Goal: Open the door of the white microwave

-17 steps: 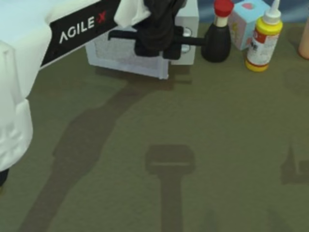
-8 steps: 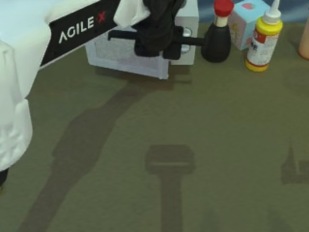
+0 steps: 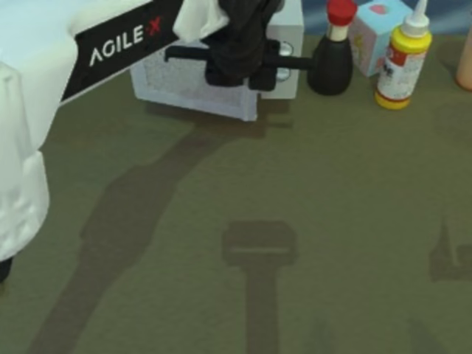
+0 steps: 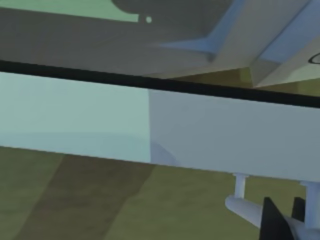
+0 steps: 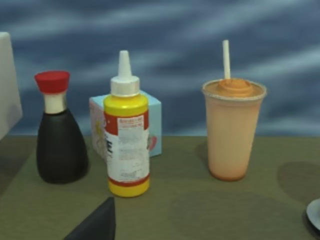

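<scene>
Your left pincer (image 3: 247, 63) hangs right over the front of the white microwave (image 3: 221, 74), at the far side of the table (image 3: 295, 221). It sits there because the door (image 3: 195, 85) has its thin handle (image 4: 245, 207) on the edge just under the pincer, next to the two silver knobs (image 3: 286, 50). From the left wrist view you can see the handle bar close by the dark fingers (image 4: 275, 225), but you cannot tell if they pinch it or stay spread, because only their tips show.

The door's near corner seems to stick out a little from the box, so it may be partly open. That is a guess.

Off to the pincer's right stand a dark bottle with a red cap (image 3: 332, 55), a pale blue carton (image 3: 376, 33) and a yellow bottle (image 3: 402, 63). Keep the swing away from them.

Your right arm stays parked, looking at those bottles and an orange drink cup (image 5: 232, 130).
</scene>
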### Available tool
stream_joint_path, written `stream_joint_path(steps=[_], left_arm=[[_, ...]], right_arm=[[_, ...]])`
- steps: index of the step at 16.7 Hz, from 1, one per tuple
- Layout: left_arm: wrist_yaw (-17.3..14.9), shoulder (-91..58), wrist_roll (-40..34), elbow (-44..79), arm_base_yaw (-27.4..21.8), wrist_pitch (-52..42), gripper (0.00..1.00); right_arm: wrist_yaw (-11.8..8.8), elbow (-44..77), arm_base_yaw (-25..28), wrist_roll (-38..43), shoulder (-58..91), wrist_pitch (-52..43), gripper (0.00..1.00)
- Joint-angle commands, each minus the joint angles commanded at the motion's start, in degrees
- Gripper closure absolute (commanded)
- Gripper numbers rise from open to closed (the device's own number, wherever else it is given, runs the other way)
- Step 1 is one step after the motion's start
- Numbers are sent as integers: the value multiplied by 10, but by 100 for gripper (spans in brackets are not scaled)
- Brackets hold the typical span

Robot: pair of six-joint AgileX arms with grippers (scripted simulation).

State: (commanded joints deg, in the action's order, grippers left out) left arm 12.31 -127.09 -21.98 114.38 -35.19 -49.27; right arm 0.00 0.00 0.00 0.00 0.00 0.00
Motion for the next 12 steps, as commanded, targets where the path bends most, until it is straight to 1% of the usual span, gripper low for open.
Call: stream_joint_path(steps=[6,12], left_arm=[[-4,-1,-2,-3,-5,1,100],[-22,42,42,-66,6,34,100]], right_arm=[[0,0,0,0,0,0,0],[0,0,0,0,0,0,0]])
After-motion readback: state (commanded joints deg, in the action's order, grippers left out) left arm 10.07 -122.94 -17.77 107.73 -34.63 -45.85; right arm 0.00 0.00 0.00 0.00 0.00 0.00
